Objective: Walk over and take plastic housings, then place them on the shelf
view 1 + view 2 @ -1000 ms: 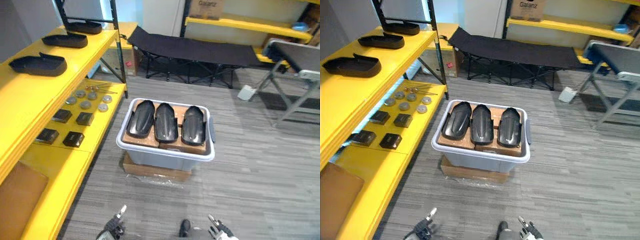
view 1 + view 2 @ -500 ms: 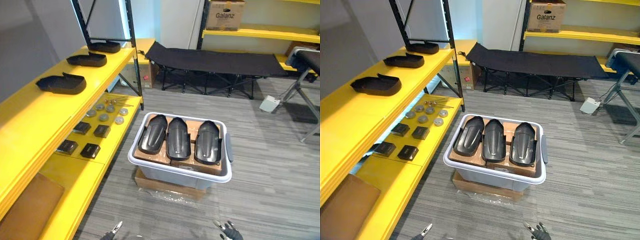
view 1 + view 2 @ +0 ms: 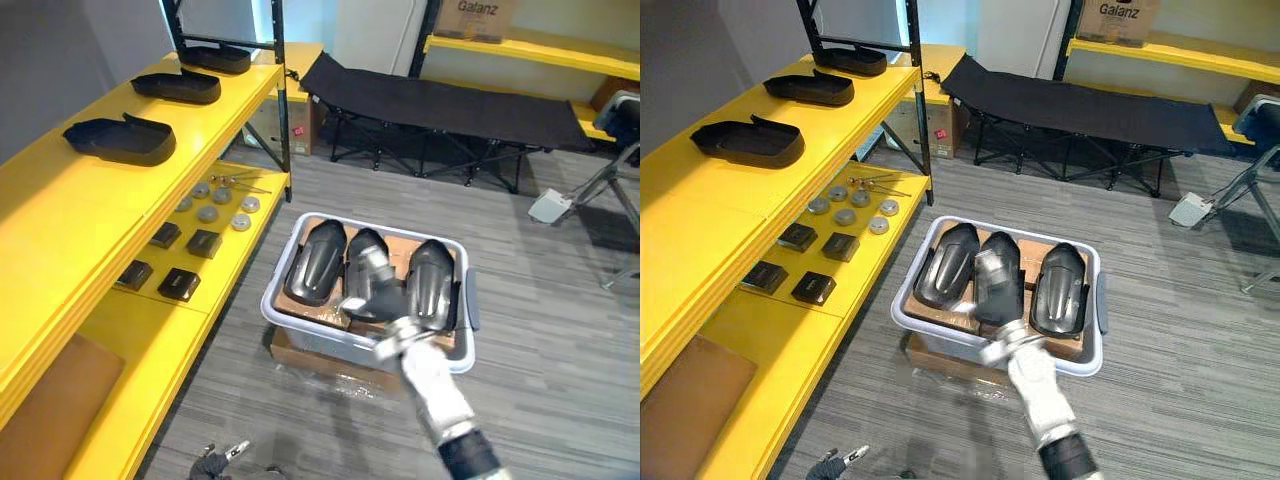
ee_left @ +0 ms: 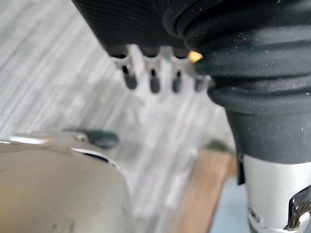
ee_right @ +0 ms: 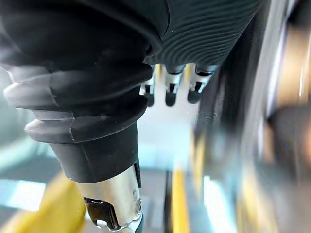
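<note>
My right hand [image 3: 370,290] is stretched out over the grey plastic tote [image 3: 292,322] on the floor ahead. It hangs above the middle one of three black moulded plastic housings [image 3: 312,262], which lie side by side on brown cardboard boxes [image 3: 396,250] inside the tote. The head views leave the hand blurred. Its own wrist view shows the fingers [image 5: 170,97] in a loose row with nothing between them, so I read it as relaxed and empty. I cannot tell whether it touches the housing yet. My left hand [image 3: 212,463] sits low at the near edge, its fingers also slack and empty.

Three more housings of the same kind [image 3: 115,140] already rest on the upper board of the long yellow metal shelf [image 3: 60,205] on the left, with bare board on the near side of the nearest one.

I judge these housings to be thin hard shells: light, stiff and glossy enough to slip. I would grip one across its narrow width near the middle, with the thumb on one long edge and the fingers on the other (the neighbours lie almost touching, so finger room between them is tight). Firm pressure should hold without flexing the shell.
</note>
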You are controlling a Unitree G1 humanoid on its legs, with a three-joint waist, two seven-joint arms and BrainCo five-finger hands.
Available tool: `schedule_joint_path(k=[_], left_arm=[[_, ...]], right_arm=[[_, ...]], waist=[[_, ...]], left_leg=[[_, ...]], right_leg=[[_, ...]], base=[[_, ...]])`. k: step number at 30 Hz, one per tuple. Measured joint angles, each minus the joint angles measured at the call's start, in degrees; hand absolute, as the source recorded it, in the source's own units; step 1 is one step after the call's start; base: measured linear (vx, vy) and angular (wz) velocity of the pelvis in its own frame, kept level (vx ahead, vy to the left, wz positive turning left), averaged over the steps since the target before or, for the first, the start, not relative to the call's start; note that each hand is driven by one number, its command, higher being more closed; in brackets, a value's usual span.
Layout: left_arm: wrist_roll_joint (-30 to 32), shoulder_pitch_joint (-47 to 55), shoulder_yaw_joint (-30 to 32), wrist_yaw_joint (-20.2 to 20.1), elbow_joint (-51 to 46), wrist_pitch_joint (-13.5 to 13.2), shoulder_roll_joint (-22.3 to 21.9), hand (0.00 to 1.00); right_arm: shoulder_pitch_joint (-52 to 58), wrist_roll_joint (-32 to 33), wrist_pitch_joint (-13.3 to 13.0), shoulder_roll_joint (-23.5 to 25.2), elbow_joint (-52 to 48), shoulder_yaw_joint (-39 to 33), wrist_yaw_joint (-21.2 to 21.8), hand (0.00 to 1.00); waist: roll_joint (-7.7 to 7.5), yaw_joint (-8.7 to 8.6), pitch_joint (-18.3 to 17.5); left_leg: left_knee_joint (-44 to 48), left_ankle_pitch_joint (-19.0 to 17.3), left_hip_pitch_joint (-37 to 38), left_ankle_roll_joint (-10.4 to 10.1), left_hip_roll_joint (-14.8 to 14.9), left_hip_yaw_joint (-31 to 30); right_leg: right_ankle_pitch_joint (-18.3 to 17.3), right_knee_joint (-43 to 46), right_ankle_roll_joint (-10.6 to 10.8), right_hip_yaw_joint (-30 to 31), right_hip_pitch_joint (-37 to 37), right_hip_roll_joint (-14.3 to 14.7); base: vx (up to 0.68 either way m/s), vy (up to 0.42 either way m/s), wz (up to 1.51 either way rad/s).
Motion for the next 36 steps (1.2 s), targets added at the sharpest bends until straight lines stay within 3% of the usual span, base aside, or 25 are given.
schedule_joint_path(k=[2, 6, 9, 19, 25, 36], left_arm=[[-0.03, -0.69, -0.08, -0.14, -0.83, -0.35, 0.16, 0.0], [-0.75, -4.69, -1.84, -0.16, -3.24, -0.84, 0.74, 0.0], [-1.14, -4.91, -2.01, 0.42, -4.02, -0.78, 1.27, 0.0], [-5.48, -7.06, -3.25, 0.61, -1.69, -2.62, 1.71, 0.0], [-7.98, -8.51, -4.96, 0.44, -1.48, -4.24, 0.61, 0.0], [-12.39, -10.01, -8.93, -0.07, 0.43, -4.89, -0.53, 0.0]], right_arm=[[-2.7, 1.31, 0.96, -2.49, 2.25, -3.48, -2.75, 0.0], [-12.9, 3.18, 3.86, -10.91, 11.1, -9.05, -11.59, 0.0], [-16.0, 4.69, 5.16, -12.4, 13.55, -9.85, -13.66, 0.0], [-23.17, 6.96, 7.48, -20.93, 24.72, -9.89, -16.43, 0.0], [-28.73, 8.49, 9.65, -26.8, 31.77, -9.92, -22.29, 0.0], [-36.51, 9.71, 15.45, -36.0, 44.61, -8.44, -22.95, 0.0]], waist=[[-0.27, -0.45, 1.73], [1.4, -0.43, 11.15], [1.86, 0.17, 14.72], [2.23, 1.4, 15.32], [5.33, 2.11, 17.71], [10.38, 3.09, 19.94]], left_leg=[[2.69, -1.01, -2.7, 0.26, 0.1, -0.35], [11.31, -2.3, -13.1, 0.59, 0.83, -2.34], [13.45, -2.23, -16.6, 0.49, 1.62, -3.25], [17.26, -2.26, -25.24, 0.55, 1.78, -5.7], [20.13, -2.54, -29.16, 1.01, 1.64, -7.39], [21.01, -1.39, -33.0, 2.37, -0.09, -7.78]], right_leg=[[0.0, 0.55, 0.0, 0.28, -1.42, -0.25], [0.12, 0.81, 0.25, 0.21, -6.74, -0.11], [0.12, 1.53, 0.24, 0.08, -9.2, 0.87], [1.11, 2.57, -0.52, -0.69, -15.38, 1.29], [1.11, 4.58, -0.53, -0.87, -18.07, 1.15], [0.35, 7.94, 0.16, -0.95, -22.45, -1.07]], base=[[-0.13, 0.003, 0.01], [-0.25, -0.029, 0.16], [-0.15, -0.045, 0.12], [-0.02, 0.007, 0.1], [-0.05, 0.02, 0.1], [-0.06, 0.02, 0.04]])
